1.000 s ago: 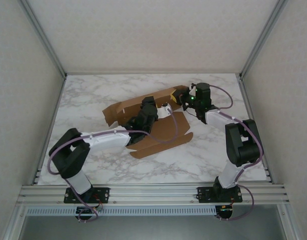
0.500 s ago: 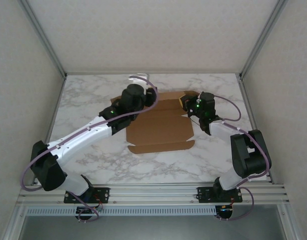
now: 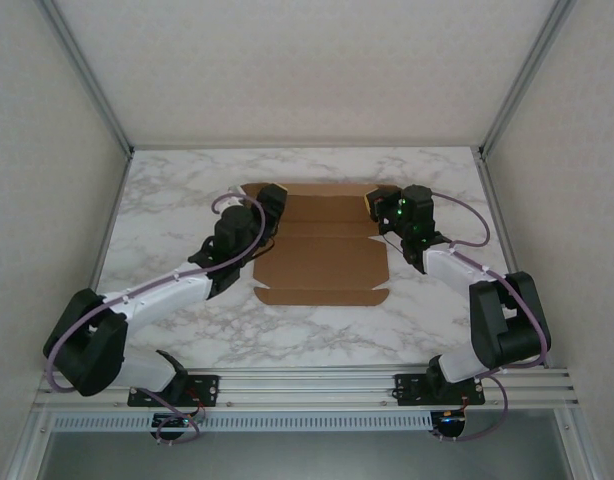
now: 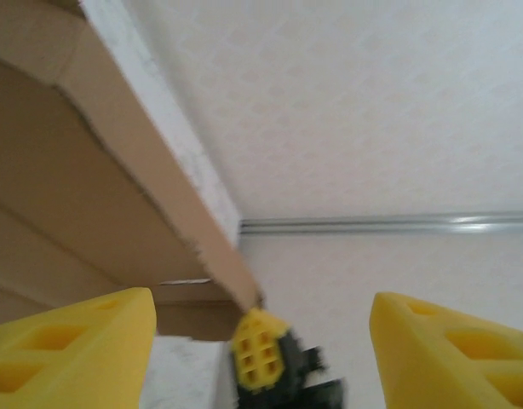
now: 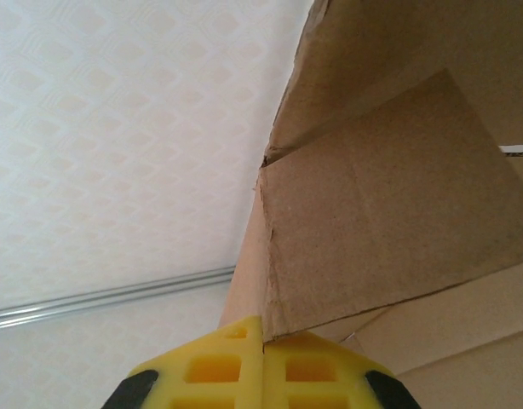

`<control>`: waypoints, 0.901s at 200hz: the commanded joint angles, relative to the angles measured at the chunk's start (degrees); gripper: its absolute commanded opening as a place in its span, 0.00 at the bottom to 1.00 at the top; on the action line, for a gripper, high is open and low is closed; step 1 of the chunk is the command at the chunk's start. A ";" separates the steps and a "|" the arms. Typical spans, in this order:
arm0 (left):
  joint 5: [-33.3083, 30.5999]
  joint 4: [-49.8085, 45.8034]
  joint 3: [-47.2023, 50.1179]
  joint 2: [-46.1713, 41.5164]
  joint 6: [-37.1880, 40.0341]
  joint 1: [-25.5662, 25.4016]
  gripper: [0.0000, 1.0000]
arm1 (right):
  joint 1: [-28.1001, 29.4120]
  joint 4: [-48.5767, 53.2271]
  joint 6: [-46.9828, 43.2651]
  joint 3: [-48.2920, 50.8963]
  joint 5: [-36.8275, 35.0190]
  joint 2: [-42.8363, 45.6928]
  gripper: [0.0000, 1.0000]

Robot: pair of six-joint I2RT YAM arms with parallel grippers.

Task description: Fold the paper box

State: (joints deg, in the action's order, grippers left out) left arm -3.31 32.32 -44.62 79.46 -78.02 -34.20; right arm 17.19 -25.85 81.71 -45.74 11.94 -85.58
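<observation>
The left claw (image 3: 273,198) is opening to grip. Its fingers are spreading wide at the far left corner of the box (image 3: 322,258), with nothing between them and the cardboard edge just beside. The right claw (image 3: 376,203) is pinching the flap at the far right corner, its fingers pressed together on the flap's edge. The box is lying centred near the far edge of the worktop (image 3: 167,200), its main panel flat and square. A second ago it was sitting skewed and buckled nearer the middle, with the left arm bent over it. The sheet now seems to be straightened out and ready for raising its flaps.
</observation>
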 commanded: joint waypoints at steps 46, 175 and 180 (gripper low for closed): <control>4.01 12.04 -0.20 7.20 -8.30 2.41 0.62 | 0.81 -1.05 0.55 1.76 -1.37 1.64 0.00; 4.71 3.98 -3.45 11.11 -7.49 4.00 0.61 | 1.42 0.26 0.03 2.32 -0.96 2.83 0.00; 4.64 4.26 -3.89 11.59 -7.35 4.05 0.61 | 1.51 0.11 0.03 2.46 -0.98 2.89 0.00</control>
State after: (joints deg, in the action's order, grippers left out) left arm 0.30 36.62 -45.25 88.40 -85.56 -30.98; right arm 17.98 -25.87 82.08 -44.56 11.57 -84.64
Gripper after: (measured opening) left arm 0.620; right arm 0.035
